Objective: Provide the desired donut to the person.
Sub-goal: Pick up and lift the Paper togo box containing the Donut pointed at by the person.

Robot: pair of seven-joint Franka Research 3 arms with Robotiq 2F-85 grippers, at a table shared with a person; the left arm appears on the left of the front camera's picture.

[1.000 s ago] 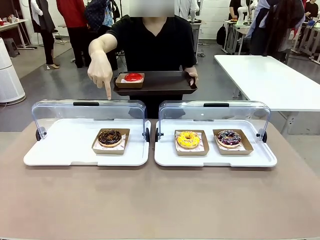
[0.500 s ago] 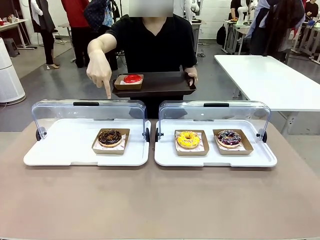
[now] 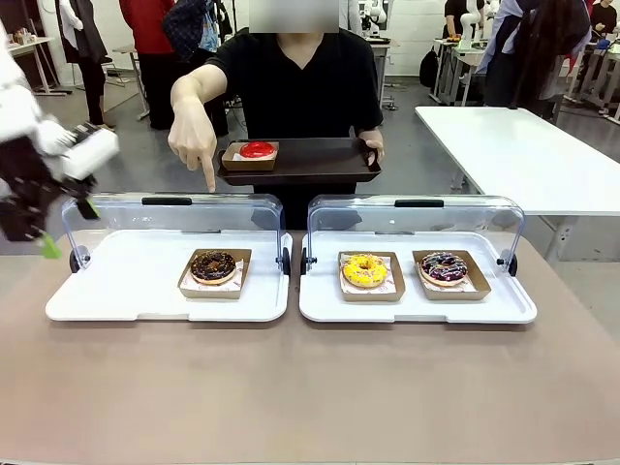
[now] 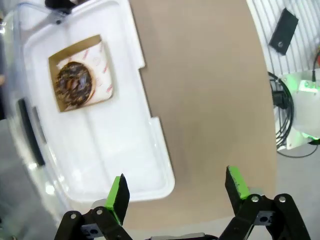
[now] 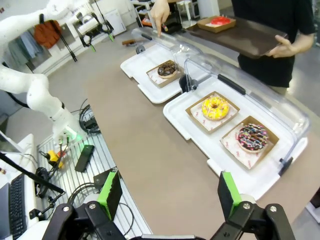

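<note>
The person [image 3: 291, 87] stands at the far side and points a finger [image 3: 209, 179] down at the left display case. In that case a chocolate donut [image 3: 213, 266] [image 4: 75, 85] [image 5: 166, 69] lies in a cardboard tray. The right case holds a yellow donut [image 3: 364, 270] [image 5: 215, 107] and a dark sprinkled donut [image 3: 444, 267] [image 5: 252, 136]. With the other hand the person holds a brown tray [image 3: 320, 165] carrying a red donut [image 3: 257, 150]. My left gripper [image 3: 68, 228] [image 4: 177, 185] hovers open above the left case's left end. My right gripper [image 5: 169, 190] is open, high above the table's near edge.
Both cases have clear lids [image 3: 174, 218] raised at the back and white bases [image 3: 126, 291]. The brown tabletop [image 3: 310, 387] spreads bare in front of them. A white table [image 3: 523, 155] stands at the back right, and bystanders stand behind the person.
My left arm has swung into the front view from the left, above the left case's end. The person's pointing hand has stayed in place.
</note>
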